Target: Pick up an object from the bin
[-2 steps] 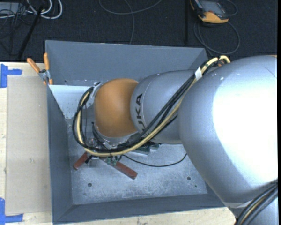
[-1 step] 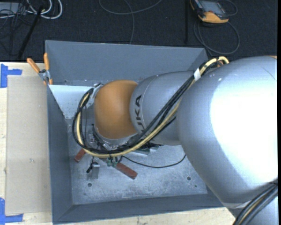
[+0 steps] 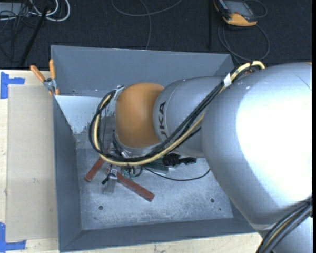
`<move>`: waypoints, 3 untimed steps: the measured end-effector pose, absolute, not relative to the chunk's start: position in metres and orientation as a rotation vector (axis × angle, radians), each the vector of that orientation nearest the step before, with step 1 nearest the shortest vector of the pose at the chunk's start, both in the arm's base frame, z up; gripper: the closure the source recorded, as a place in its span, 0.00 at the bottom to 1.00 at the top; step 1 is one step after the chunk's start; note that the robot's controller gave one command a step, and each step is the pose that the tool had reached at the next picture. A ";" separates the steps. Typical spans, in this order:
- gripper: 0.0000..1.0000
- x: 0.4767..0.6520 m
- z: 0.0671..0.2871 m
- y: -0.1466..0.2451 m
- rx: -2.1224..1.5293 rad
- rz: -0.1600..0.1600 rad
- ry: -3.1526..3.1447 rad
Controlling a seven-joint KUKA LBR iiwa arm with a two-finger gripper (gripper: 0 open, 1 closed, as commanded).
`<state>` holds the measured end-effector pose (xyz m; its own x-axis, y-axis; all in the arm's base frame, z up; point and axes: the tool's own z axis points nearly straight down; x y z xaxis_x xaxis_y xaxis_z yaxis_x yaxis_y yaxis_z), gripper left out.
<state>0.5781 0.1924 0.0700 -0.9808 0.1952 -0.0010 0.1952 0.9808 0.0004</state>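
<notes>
My gripper [image 3: 109, 182] hangs low over the bin floor, left of centre, under the orange wrist cover. A short reddish-brown flat stick [image 3: 93, 171] lies slanted just to its left. A longer brown stick [image 3: 136, 189] runs from beside the gripper toward the lower right. The gripper's tip is between the near ends of the two sticks, and I cannot see whether it touches either. Nothing is visibly held.
A small greenish piece [image 3: 158, 166] with a thin black wire [image 3: 188, 162] pokes out from under the arm, right of the gripper. The arm covers the bin's back-right part. Bare floor lies along the front and left walls.
</notes>
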 end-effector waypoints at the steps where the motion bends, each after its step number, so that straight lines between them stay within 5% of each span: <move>1: 0.00 0.563 0.077 0.173 0.311 -0.004 3.130; 2: 1.00 0.564 0.077 0.173 0.317 -0.001 3.128; 3: 1.00 0.553 0.212 0.176 0.200 0.004 3.128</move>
